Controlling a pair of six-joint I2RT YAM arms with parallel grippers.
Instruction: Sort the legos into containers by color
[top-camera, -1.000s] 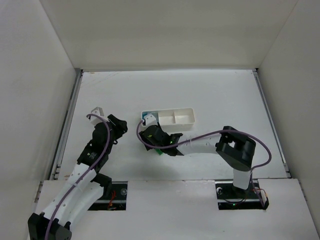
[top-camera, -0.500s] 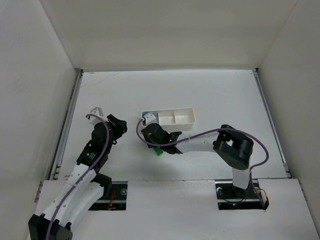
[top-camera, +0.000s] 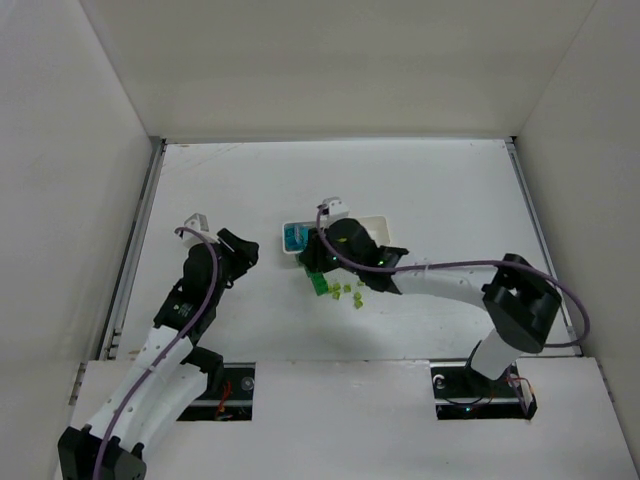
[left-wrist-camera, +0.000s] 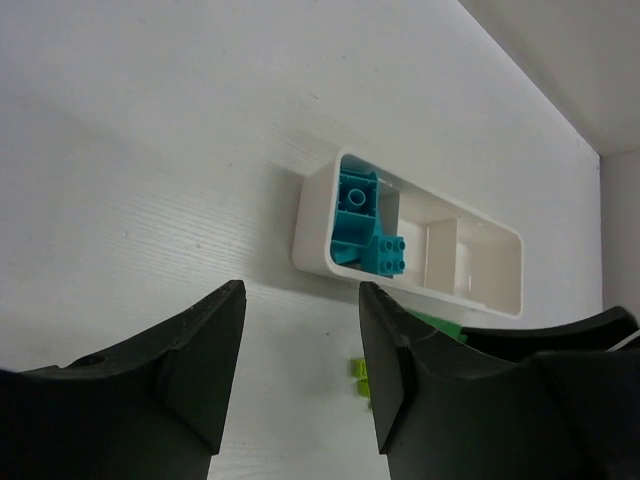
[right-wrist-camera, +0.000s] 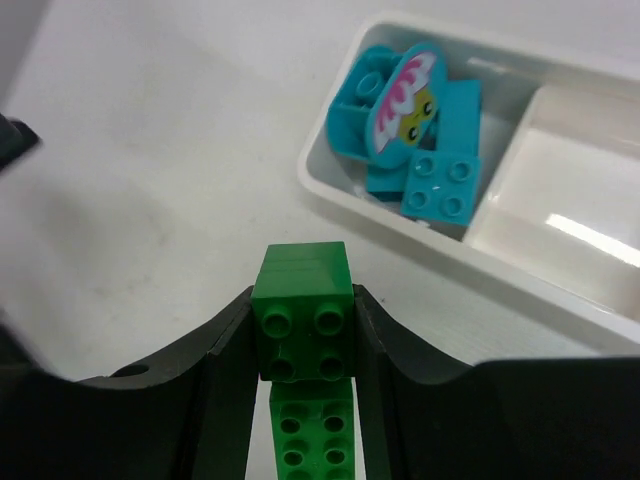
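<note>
My right gripper (right-wrist-camera: 303, 300) is shut on a dark green stack of legos (right-wrist-camera: 304, 312), with a longer green brick (right-wrist-camera: 312, 440) joined below it. In the top view it (top-camera: 318, 264) hovers at the tray's near left corner, the green stack (top-camera: 314, 283) beneath it. The white tray (top-camera: 375, 222) has three containers side by side. Its left one holds cyan legos (right-wrist-camera: 415, 130) (left-wrist-camera: 365, 225); the middle one (right-wrist-camera: 570, 225) looks empty. Tiny yellow-green pieces (top-camera: 346, 291) (left-wrist-camera: 360, 372) lie on the table in front of the tray. My left gripper (left-wrist-camera: 298, 300) stands open over bare table left of the tray.
White walls enclose the table on three sides, with a metal rail (top-camera: 135, 245) along the left edge. The right arm's purple cable (top-camera: 455, 266) arcs over the table in front of the tray.
The right gripper has shut on the green stack and lifted it. The arm has swung right, uncovering the yellow-green pieces. The left arm has hardly moved.
</note>
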